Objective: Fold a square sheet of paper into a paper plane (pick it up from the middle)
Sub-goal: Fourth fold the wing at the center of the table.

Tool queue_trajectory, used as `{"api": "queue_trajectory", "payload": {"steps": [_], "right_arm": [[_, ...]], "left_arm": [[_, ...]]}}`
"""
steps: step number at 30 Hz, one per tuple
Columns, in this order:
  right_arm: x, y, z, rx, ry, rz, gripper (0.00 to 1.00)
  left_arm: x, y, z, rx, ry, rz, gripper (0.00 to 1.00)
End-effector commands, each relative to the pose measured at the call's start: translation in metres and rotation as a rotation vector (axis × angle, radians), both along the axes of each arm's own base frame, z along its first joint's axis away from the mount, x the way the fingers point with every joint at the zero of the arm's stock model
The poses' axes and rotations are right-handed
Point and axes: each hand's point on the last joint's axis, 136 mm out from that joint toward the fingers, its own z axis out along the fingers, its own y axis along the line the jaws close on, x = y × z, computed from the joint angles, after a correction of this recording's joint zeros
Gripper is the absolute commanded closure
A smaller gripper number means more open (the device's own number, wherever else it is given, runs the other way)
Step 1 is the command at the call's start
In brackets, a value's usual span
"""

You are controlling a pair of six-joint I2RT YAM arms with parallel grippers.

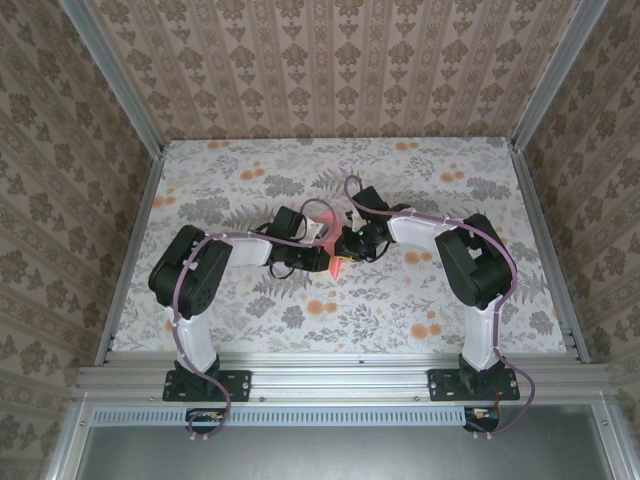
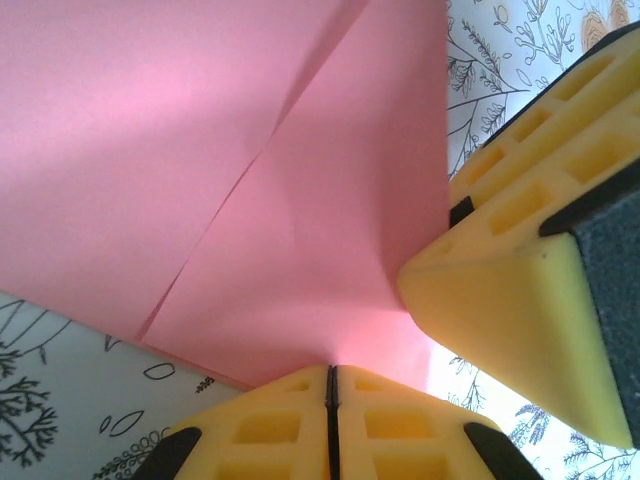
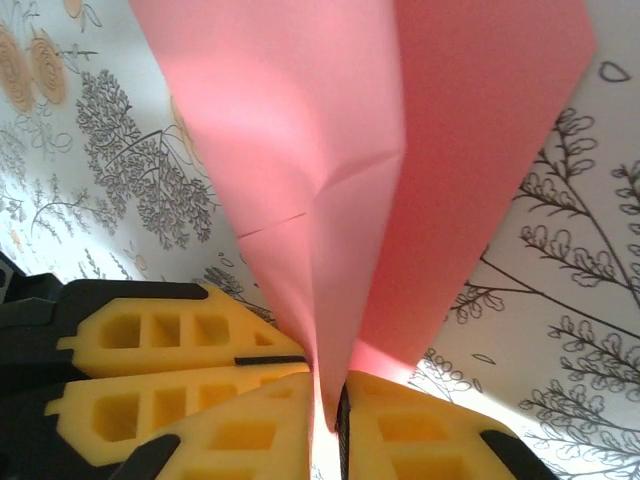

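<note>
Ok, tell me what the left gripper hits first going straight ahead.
The paper itself: the left gripper is shut and pressing it down, and the folded sheet spreads straight ahead. The right gripper sits to one side, probably clear.

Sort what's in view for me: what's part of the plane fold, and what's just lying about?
Job: paper, creased; left gripper, pressing it down; right gripper, at its fold.
Not the job: flowered tablecloth; wallpaper.
</note>
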Motion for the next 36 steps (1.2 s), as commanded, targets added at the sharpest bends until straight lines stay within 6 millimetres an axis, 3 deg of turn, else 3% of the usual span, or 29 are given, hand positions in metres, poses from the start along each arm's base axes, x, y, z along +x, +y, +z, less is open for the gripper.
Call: {"api": "queue_trajectory", "payload": {"steps": [1,9,23,29,36], "right_arm": [[0.007,-0.006,0.011,-0.028,-0.031,-0.005,0.77],[0.022,-0.013,0.021,0.013,-0.066,-0.036,0.75],[0.04,-0.016,0.017,0.046,-0.08,-0.055,0.79],[0.038,-0.016,0.013,0.037,-0.06,-0.048,0.77],[0.025,-0.036,0.0,-0.055,-0.03,-0.081,0.7]], "left_arm": [[-0.025,0.038,-0.064,0.201,0.136,0.058,0.9],[-0.026,0.039,-0.065,0.205,0.14,0.058,0.9],[-0.025,0.04,-0.065,0.208,0.143,0.054,0.91],[-0.024,0.04,-0.066,0.208,0.145,0.055,0.91],[-0.025,0.04,-0.068,0.208,0.152,0.054,0.91]]}}
